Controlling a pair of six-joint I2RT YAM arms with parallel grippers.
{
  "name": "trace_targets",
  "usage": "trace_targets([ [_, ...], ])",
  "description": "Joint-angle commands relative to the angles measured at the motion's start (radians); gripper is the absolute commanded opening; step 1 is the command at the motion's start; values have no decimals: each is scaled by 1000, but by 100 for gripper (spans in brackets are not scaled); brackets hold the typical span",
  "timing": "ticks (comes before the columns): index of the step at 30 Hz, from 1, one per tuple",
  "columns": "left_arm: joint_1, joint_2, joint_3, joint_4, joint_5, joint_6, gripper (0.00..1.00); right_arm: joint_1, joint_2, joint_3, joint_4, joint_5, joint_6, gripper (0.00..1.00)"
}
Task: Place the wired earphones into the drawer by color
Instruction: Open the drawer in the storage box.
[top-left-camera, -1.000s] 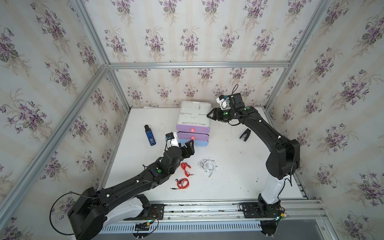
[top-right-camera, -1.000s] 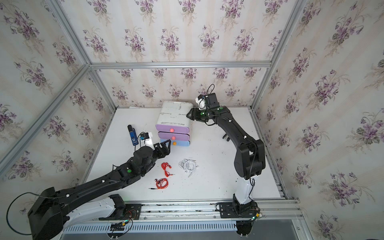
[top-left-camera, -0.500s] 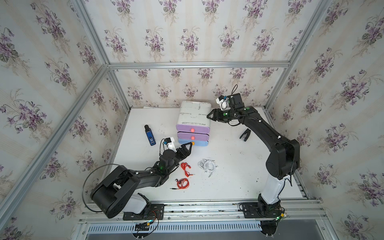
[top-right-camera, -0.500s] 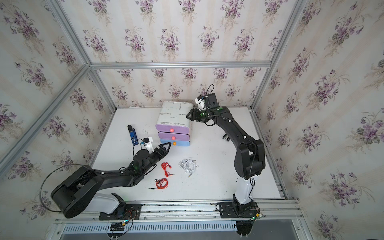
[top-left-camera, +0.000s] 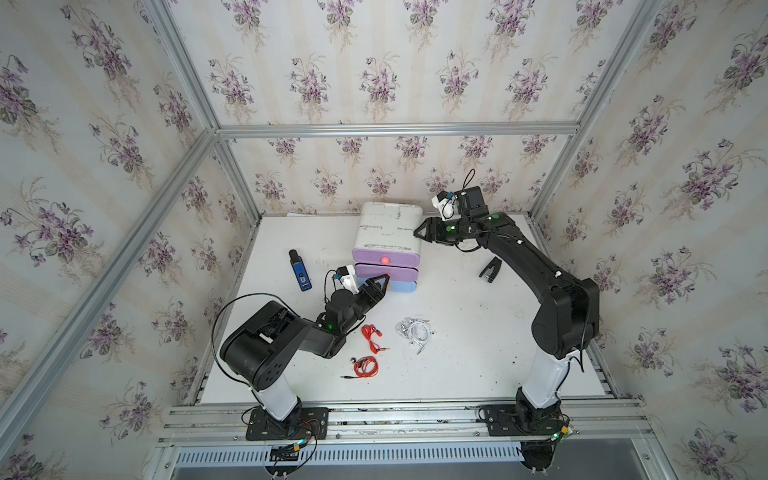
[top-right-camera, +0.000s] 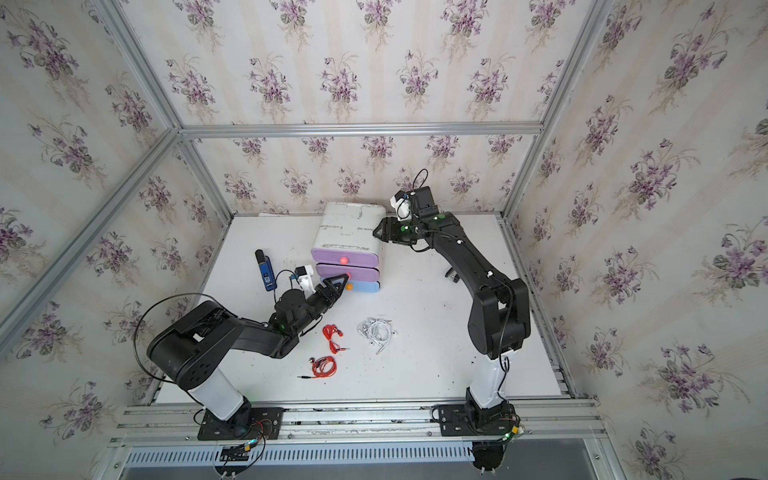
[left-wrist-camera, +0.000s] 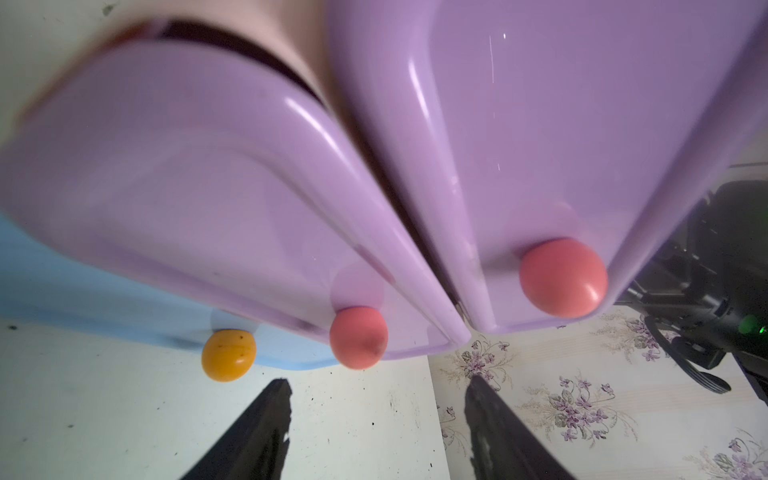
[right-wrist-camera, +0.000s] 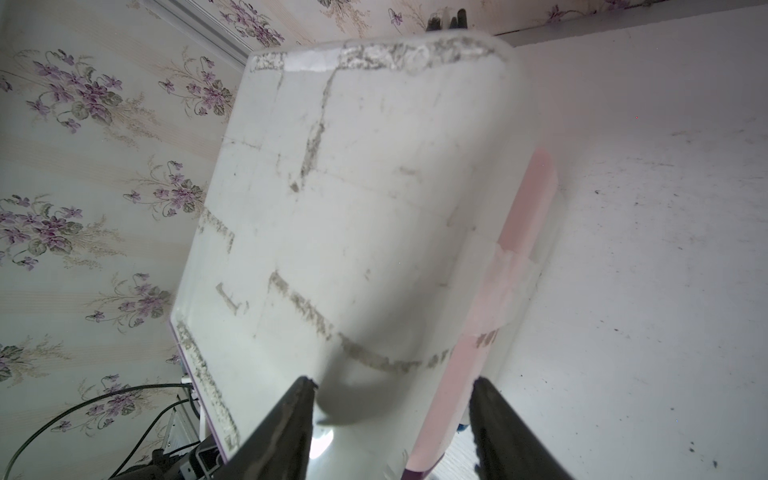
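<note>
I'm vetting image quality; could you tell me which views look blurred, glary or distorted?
Left wrist view: the purple drawer fronts loom soft and stretched, with glare streaks along their edges. Right wrist view: the cabinet top is mildly soft, with a shadow by the right tool. Both top views: sharp and evenly lit.

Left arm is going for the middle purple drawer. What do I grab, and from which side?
Pinch the round pink knob centred on the front of the middle purple drawer, coming straight in from the front. It is the only part that sticks out; the face around it is smooth. The left gripper faces it, jaws open.
</note>
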Motion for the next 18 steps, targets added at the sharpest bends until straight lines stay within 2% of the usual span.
trace_targets([
  [1, 1, 28, 24, 34, 24, -4, 67, -1, 6, -1, -8, 1, -7, 62],
  [10, 1, 41, 65, -24, 15, 16, 59, 0, 10, 0, -11, 3, -10, 62],
  [13, 1, 50, 83, -32, 11, 15, 47, 1, 11, -3, -10, 2, -9, 62],
  [18, 1, 52, 107, -87, 9, 28, 42, 0, 8, -5, -9, 4, -9, 62],
])
